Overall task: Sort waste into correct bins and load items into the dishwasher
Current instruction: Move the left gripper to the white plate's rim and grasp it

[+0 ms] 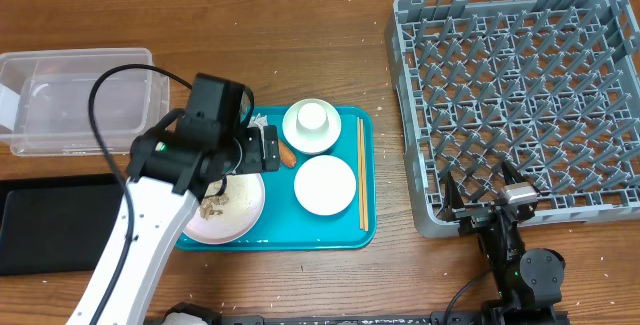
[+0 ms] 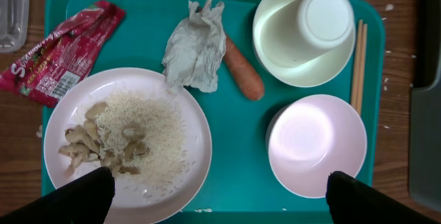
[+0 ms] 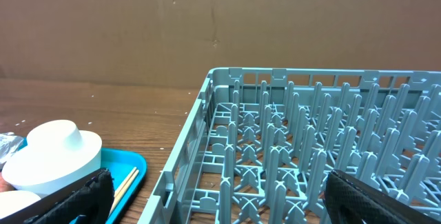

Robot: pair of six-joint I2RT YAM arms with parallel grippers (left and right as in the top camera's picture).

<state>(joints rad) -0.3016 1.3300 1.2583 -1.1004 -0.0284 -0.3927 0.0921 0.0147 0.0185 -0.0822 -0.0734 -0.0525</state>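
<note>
Over the teal tray our left fingers hang spread wide, holding nothing. Below them we see the plate with rice, the red wrapper straddling the tray's rim, the paper wad beside the carrot, a cup upturned in one bowl, the other bowl, and chopsticks. Our right fingers, also wide and empty, sit at the grey rack, by its near wall. Both the clear tub and black tray lie on the bench to our left.

Wooden table, clear tub and black tray left, teal tray middle, grey dish rack right
</note>
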